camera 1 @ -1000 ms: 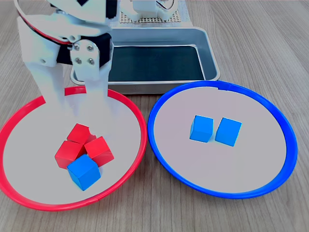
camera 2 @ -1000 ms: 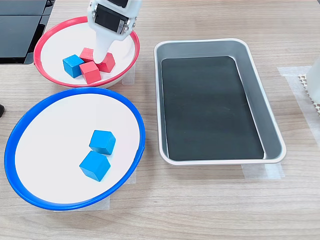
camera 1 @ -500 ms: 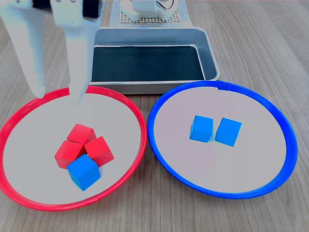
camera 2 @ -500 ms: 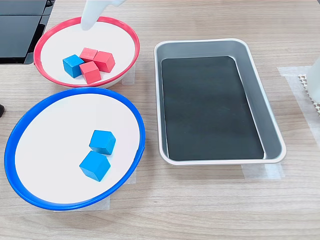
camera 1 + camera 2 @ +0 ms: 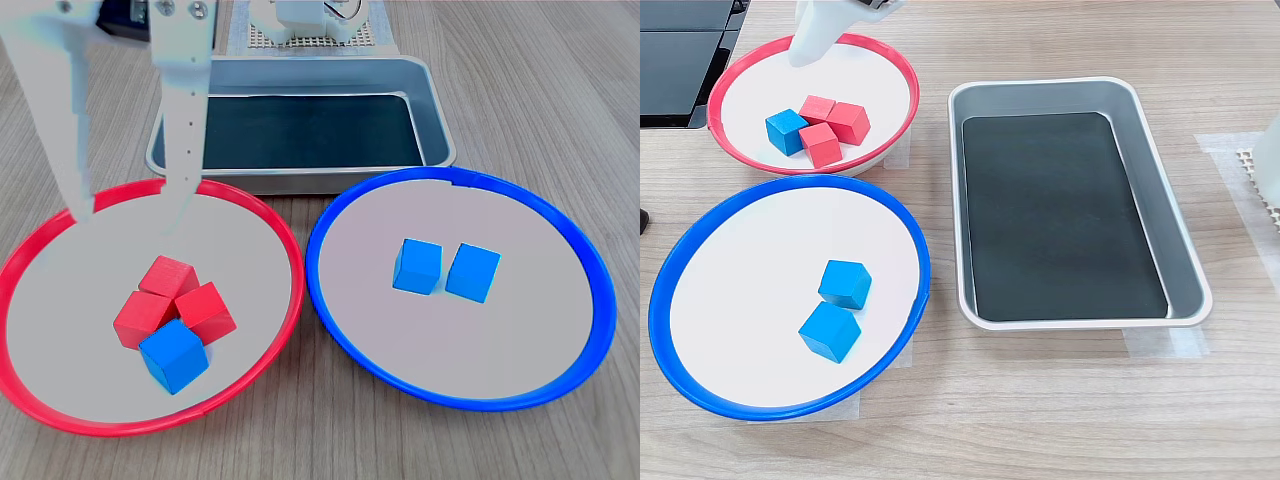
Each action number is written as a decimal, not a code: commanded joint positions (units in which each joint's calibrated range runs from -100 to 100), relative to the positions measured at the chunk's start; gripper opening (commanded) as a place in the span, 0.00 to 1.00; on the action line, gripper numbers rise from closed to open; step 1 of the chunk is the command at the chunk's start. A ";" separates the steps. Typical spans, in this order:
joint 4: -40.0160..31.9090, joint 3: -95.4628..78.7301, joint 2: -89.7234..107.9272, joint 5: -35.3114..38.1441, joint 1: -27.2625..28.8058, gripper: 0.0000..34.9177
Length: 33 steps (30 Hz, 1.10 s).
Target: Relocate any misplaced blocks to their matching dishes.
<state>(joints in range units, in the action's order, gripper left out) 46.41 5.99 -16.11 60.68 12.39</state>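
The red-rimmed dish (image 5: 297, 290) (image 5: 910, 85) holds three red cubes (image 5: 166, 275) (image 5: 848, 122) bunched together. A blue cube (image 5: 174, 355) (image 5: 786, 131) leans against them on the near side in the first exterior view. In the blue-rimmed dish (image 5: 600, 270) (image 5: 922, 245), two blue cubes (image 5: 417, 265) (image 5: 844, 284) lie side by side. My gripper (image 5: 132, 210) hangs open and empty over the far edge of the red dish, above and behind the cube pile. In the second exterior view only one fingertip (image 5: 805, 48) shows, at the top.
A rectangular grey metal tray (image 5: 440, 130) (image 5: 1185, 250) with a dark bottom lies behind the dishes in the first exterior view. A black object (image 5: 680, 50) sits at the second exterior view's top left. The white arm base (image 5: 300, 20) stands behind the tray.
My gripper has risen from low over the red cubes to above the red dish's far rim, its fingers spread wide. No cube has moved.
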 commanded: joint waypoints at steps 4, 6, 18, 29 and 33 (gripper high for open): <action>2.00 -1.03 3.11 -9.52 -1.14 0.16; 3.32 -0.39 2.85 -15.78 -1.52 0.20; 7.53 9.90 -3.46 -52.21 -2.55 0.32; 9.18 19.91 -11.56 -64.03 -3.31 0.45; 11.49 26.01 -15.32 -67.06 -4.53 0.47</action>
<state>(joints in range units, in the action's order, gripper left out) 55.95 24.68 -30.01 -3.74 9.12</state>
